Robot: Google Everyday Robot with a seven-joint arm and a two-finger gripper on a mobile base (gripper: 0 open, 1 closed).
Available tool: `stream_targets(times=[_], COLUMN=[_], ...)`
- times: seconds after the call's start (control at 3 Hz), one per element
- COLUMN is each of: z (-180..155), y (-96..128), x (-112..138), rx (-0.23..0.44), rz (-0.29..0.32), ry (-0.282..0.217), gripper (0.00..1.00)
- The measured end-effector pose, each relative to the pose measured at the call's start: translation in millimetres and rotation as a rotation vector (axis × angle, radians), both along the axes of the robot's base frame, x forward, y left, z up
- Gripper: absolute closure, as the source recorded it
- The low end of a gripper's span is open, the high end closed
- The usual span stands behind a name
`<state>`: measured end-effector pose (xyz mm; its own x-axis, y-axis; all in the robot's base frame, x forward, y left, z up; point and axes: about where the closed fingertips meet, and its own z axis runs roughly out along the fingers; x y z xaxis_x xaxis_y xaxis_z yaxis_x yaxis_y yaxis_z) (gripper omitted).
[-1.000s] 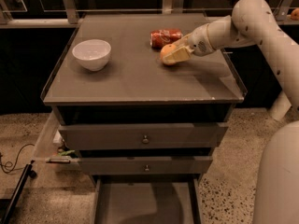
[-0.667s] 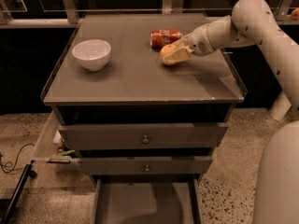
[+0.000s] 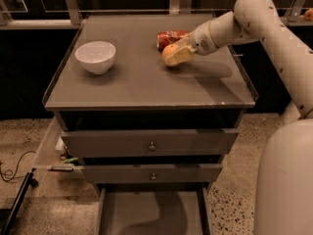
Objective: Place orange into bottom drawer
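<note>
Nearest the camera, the bottom drawer [image 3: 151, 214] is seen pulled out, its flat grey floor bare and ready to receive the fruit. Above it, the middle drawer [image 3: 186, 173] and the top drawer [image 3: 195, 142] are only slightly ajar, each marked by a small round knob.

On the tabletop [image 3: 142, 89], a white bowl [image 3: 96, 57] is set toward the left. Farther back and to the right, the orange [image 3: 169, 49] is found resting on the surface, with the pincer [image 3: 177, 56] pressed against its right side at the end of the outstretched arm [image 3: 254, 13]. The pincer is already clamped on the fruit. Just behind the orange, a red can [image 3: 171, 36] is lying on its side (close enough to be nudged, it may be judged, if the fruit is dragged rather than lifted).

Compared with a second ago, the pincer has been closed, but little else is altered: the pincer and the orange are held at the same spot, and no lift is registered. The grasp is therefore judged to be in place, and the carry down to the open drawer is not yet begun.
</note>
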<state>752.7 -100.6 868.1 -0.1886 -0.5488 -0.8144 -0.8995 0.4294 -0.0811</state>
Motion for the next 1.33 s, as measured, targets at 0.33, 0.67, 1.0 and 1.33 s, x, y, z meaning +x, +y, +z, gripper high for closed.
stream_targets(times=[0.33, 0.67, 1.0, 1.33], z=[16, 41, 68, 77], y=[14, 21, 10, -12], x=[-3, -19, -49, -88], rx=[-0.022, -0.036, -0.052, -0.070], rz=[0.036, 0.066, 0.070, 0.048], ry=[-0.032, -0.069, -0.133, -0.173], gripper=[1.00, 1.00, 1.00, 1.00])
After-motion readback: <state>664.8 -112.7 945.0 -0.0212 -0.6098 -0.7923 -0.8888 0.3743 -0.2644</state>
